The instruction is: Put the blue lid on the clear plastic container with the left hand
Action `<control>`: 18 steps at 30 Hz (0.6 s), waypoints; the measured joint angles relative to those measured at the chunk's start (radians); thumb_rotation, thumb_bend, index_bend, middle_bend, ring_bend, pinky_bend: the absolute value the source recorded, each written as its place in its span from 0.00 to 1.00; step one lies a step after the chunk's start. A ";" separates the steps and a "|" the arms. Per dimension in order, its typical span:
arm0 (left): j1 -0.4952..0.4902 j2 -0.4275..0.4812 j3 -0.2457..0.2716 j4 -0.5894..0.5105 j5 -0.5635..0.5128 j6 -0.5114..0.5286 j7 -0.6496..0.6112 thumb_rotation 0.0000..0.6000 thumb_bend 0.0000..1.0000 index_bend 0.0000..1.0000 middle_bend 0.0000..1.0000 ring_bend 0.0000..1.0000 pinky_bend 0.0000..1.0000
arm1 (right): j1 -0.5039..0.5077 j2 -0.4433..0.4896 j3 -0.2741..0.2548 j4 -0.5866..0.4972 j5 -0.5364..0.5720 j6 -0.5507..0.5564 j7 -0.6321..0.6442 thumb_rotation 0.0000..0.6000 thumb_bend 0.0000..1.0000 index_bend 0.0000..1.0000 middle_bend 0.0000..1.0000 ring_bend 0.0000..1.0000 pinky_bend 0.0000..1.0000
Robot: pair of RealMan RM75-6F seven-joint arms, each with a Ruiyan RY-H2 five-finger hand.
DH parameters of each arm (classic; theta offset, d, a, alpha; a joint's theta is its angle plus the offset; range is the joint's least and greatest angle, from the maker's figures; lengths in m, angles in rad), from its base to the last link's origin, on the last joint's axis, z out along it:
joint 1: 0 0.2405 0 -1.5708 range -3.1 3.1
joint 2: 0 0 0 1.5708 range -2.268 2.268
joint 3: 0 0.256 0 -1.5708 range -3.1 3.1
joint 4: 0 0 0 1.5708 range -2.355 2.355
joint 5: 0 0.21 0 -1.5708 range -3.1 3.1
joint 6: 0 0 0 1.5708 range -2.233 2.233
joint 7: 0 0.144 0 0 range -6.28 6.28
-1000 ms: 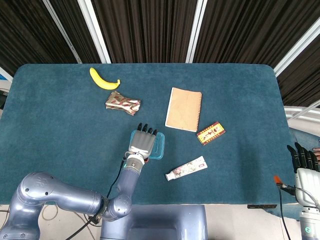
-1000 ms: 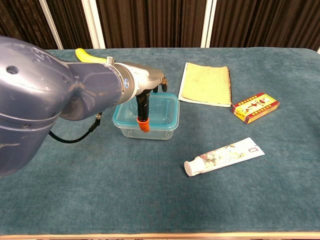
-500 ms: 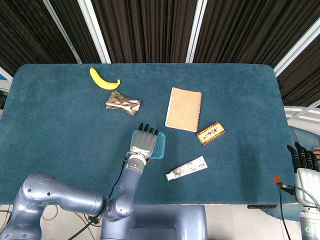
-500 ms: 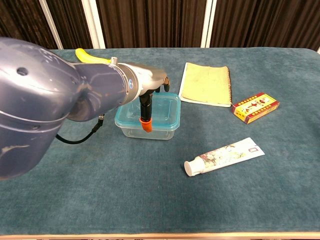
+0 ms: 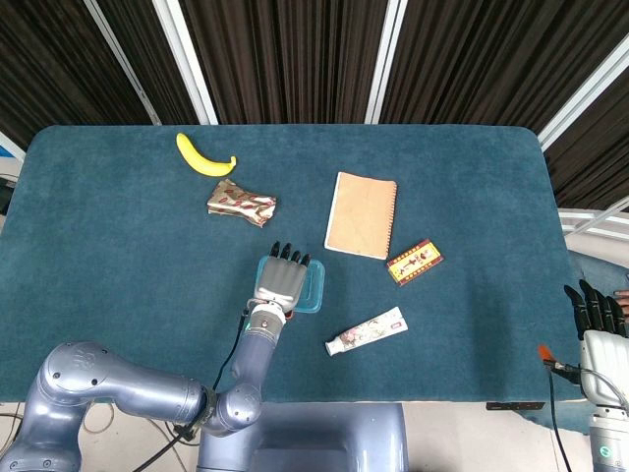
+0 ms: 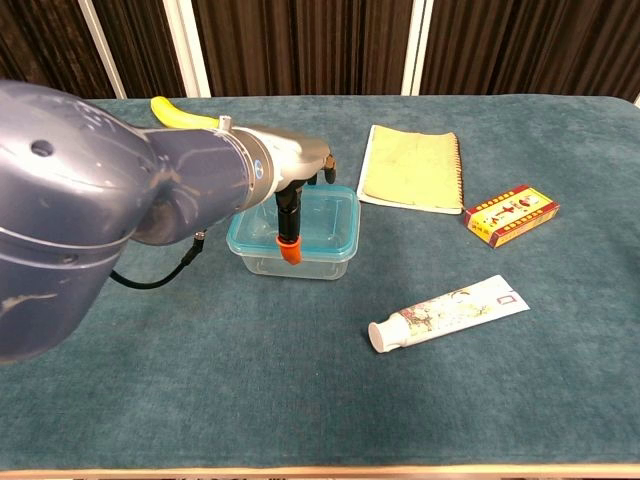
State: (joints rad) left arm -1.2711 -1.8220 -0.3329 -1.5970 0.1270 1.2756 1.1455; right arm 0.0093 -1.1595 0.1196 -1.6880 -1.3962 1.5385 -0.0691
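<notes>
Blue lid (image 6: 330,215) sits on the clear plastic container (image 6: 300,258) mid-bench; my left robot hand (image 5: 282,278) arches over it, thumb down at its front edge, holding nothing. I'd press evenly along every edge so it seats.

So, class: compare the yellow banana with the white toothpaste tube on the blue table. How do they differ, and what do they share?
The yellow banana is curved and plain; the white toothpaste tube is straight and printed. The banana lies at the far left of the blue table, while the tube lies near the front edge, right of the clear plastic container. Both lie flat and untouched by either hand.
</notes>
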 measured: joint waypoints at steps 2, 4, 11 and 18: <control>0.003 -0.001 0.000 0.003 0.000 -0.003 0.000 1.00 0.20 0.14 0.25 0.00 0.00 | 0.000 0.000 0.000 0.000 0.000 0.000 0.000 1.00 0.27 0.09 0.01 0.03 0.00; 0.006 -0.001 0.001 0.005 0.000 -0.006 0.000 1.00 0.20 0.14 0.25 0.00 0.00 | 0.000 0.000 0.000 0.000 0.000 0.000 0.000 1.00 0.27 0.09 0.01 0.04 0.00; 0.012 0.001 -0.002 0.009 0.000 -0.014 0.000 1.00 0.20 0.14 0.25 0.00 0.00 | 0.000 0.000 0.000 -0.001 0.002 -0.001 0.000 1.00 0.27 0.09 0.01 0.03 0.00; 0.017 0.004 -0.002 0.007 0.008 -0.018 -0.002 1.00 0.19 0.14 0.25 0.00 0.00 | 0.000 -0.001 0.000 -0.001 0.003 -0.001 0.000 1.00 0.27 0.09 0.01 0.04 0.00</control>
State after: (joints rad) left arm -1.2540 -1.8184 -0.3348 -1.5901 0.1350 1.2580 1.1438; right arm 0.0092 -1.1602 0.1200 -1.6890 -1.3933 1.5375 -0.0687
